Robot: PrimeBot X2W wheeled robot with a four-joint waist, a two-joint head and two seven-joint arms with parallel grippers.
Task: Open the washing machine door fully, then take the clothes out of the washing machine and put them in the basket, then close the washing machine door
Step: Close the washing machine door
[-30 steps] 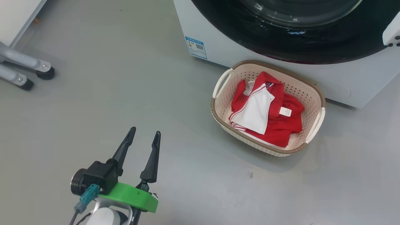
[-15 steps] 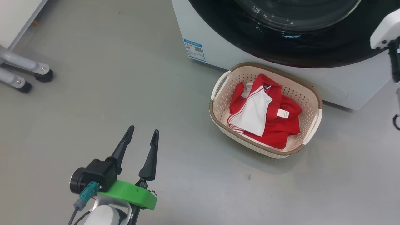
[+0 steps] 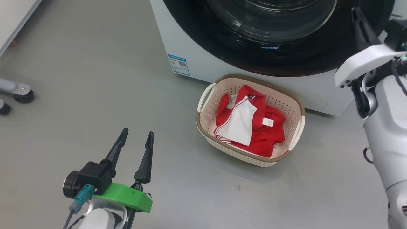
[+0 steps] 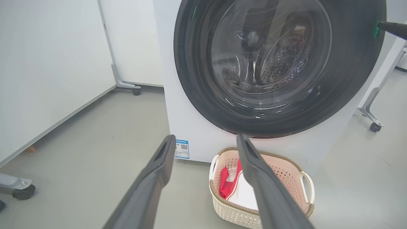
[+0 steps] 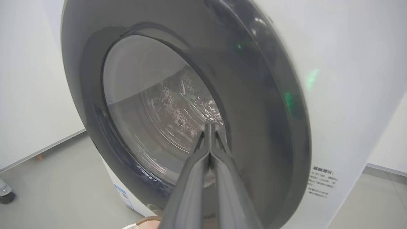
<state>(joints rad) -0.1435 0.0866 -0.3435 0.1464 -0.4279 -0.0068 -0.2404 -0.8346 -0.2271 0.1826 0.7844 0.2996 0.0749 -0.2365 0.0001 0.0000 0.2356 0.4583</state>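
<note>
Right gripper: pinched together, empty, tips near rim of large round glossy black washing machine door. Left gripper: spread apart, empty, over grey floor. Bright red white-trimmed clothes: inside small cream perforated basket, on floor just beside big white washing machine front. Judged last step: door closing, near flush, latch unconfirmed. Next: right gripper opens and draws back. Basket just below door, likely clear of swing; wheeled frame leg well apart.
</note>
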